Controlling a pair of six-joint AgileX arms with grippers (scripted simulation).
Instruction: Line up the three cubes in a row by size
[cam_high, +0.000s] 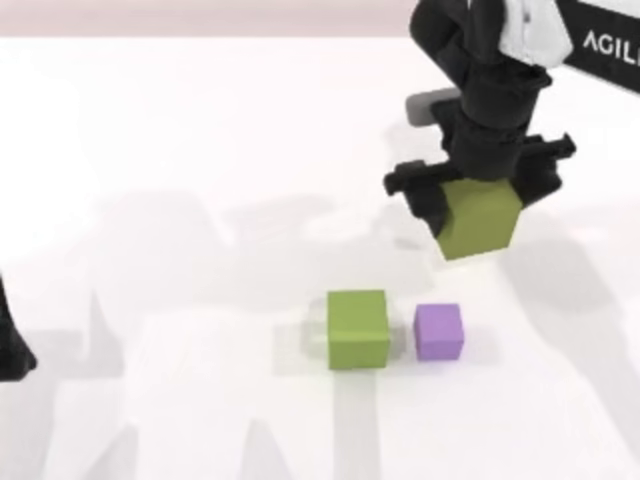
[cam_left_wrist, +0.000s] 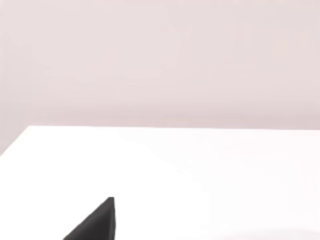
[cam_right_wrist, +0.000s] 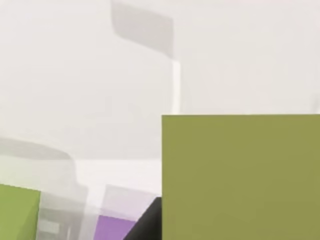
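Note:
My right gripper (cam_high: 480, 193) is shut on the largest, olive-green cube (cam_high: 485, 226) and holds it in the air, right of the table's centre. Up close that cube (cam_right_wrist: 240, 177) fills much of the right wrist view, with one dark finger (cam_right_wrist: 150, 226) against its side. Nearer the front, the medium lime-green cube (cam_high: 358, 328) and the small purple cube (cam_high: 439, 331) sit side by side on the table, purple to the right. Both also show past the held cube, lime-green (cam_right_wrist: 17, 212) and purple (cam_right_wrist: 112, 229). My left arm (cam_high: 12, 350) is parked at the left edge.
The white table (cam_high: 180, 200) carries only soft shadows of the arms. The left wrist view shows bare tabletop (cam_left_wrist: 200, 175), its far edge, and a pale wall behind.

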